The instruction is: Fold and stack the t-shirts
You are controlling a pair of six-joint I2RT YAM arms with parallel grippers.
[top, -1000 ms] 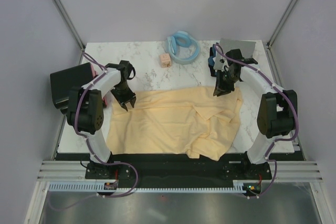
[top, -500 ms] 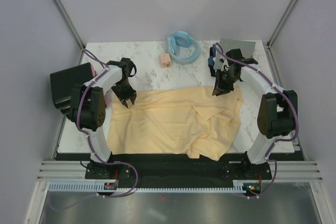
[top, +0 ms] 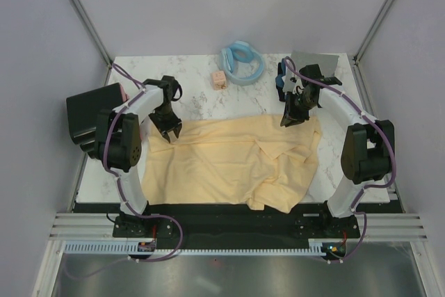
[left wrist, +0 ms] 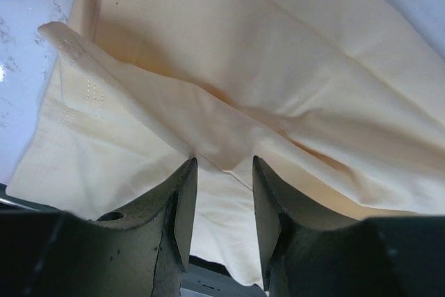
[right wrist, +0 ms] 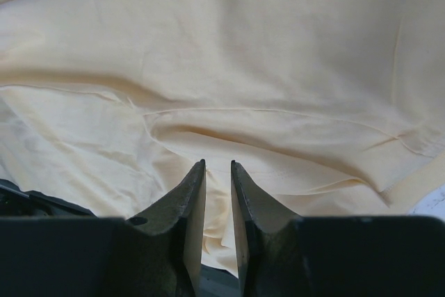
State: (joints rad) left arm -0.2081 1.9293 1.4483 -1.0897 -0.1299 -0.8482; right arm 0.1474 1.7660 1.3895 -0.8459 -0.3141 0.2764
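1 big cream-yellow t-shirt (top: 229, 161) lies spread over near-centre table (top: 195, 99), rumpled near-right. L gripper (top: 169, 135) at its far-left corner, jaws approx half apart, nothing clearly pinched; R gripper (top: 286, 122) at far-right corner, jaws a narrow slit. Far side: grey t-shirt (top: 316, 62), blue ring (top: 243, 64), small cube (top: 220, 80); black box (top: 94, 113) left.

Open marble (top: 208, 106) lies behind the yellow t-shirt (top: 229, 161). A blue ring (top: 242, 64) and small cube (top: 220, 80) crowd the far edge; a black box (top: 94, 113) blocks the left.

White marble table (top: 195, 102) (grey-veined), pale walls (top: 208, 5)
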